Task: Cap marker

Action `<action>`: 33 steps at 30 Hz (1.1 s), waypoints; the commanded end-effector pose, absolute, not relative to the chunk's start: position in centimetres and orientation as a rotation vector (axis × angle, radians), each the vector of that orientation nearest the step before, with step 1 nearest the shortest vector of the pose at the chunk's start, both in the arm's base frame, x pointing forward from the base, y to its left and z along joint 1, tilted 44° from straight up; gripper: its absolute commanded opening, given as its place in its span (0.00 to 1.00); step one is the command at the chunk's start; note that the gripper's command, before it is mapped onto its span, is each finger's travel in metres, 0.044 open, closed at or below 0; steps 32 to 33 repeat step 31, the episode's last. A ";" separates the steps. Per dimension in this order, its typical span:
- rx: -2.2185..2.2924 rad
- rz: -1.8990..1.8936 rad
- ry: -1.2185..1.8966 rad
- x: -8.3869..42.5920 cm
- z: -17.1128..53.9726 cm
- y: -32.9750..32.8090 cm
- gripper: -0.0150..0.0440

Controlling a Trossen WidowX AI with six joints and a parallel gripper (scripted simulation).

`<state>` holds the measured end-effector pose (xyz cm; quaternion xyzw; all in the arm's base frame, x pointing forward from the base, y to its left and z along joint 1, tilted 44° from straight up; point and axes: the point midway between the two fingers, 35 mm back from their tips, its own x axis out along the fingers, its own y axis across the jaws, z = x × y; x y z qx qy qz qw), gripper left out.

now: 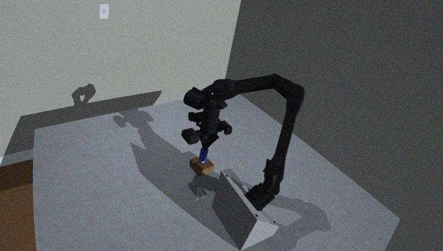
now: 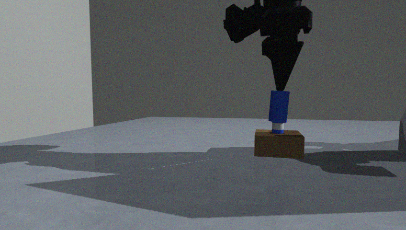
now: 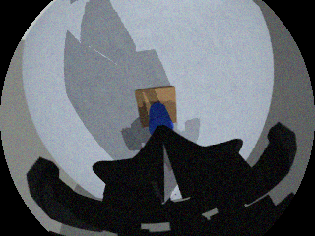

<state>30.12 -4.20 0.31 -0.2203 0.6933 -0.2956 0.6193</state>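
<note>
The cap [image 2: 278,106] sits on the marker [image 2: 277,127] in the holder block [image 2: 278,143]. The pincer [image 2: 281,87], pressed together and empty, touches its top (pressing probably unfinished); retreat remains.

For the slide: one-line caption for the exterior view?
Closed fingers press down on the blue cap seated on the marker in its holder block.

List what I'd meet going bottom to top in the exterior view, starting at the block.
Holder block → white marker barrel → blue cap → shut gripper, its tip at the cap's top.
</note>
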 end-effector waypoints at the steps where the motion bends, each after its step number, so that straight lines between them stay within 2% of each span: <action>1: -0.507 -0.679 1.592 30.2 0.4 -4.1 0.25; 5: -0.506 -0.678 1.592 30.4 1.0 -3.4 0.25; 11: -0.505 -0.676 1.595 31.4 6.6 1.8 0.25; 16: -0.505 -0.676 1.595 31.4 6.8 1.9 0.25; 31: -0.505 -0.676 1.595 31.4 6.8 1.9 0.92; 33: -0.505 -0.676 1.595 31.4 6.8 1.9 0.92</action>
